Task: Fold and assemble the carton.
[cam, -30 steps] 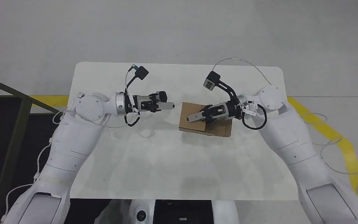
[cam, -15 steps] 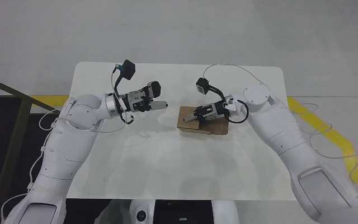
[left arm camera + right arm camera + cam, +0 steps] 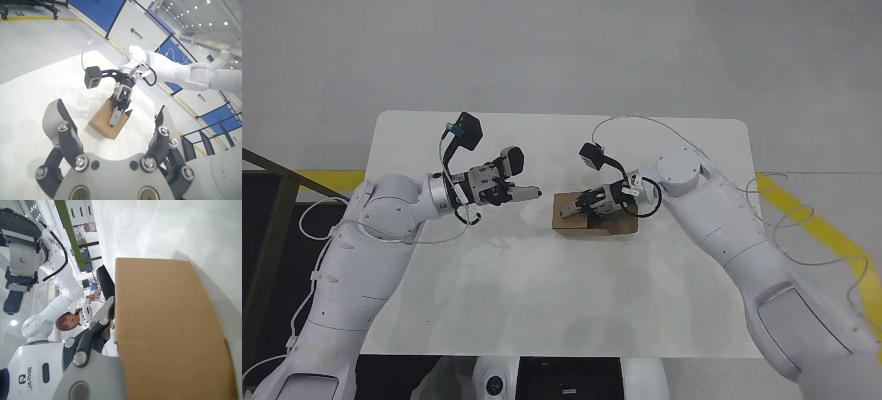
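A partly folded brown carton sits at the middle of the white table, one edge lifted off the surface. My right gripper is shut on its left part; in the left wrist view one finger lies across the top of the carton. The right wrist view has the carton panel close up, with one finger pressed along its edge. My left gripper hovers open just left of the carton, apart from it, its two pads spread wide.
The white table runs wide around the carton on every side. A dark green frame stands off the table's left edge. Yellow floor tape runs past the right side.
The right arm has drawn the carton leftward and toward the table's middle, lowering it. The left gripper has stayed open, its wrist turned while holding about the same place.
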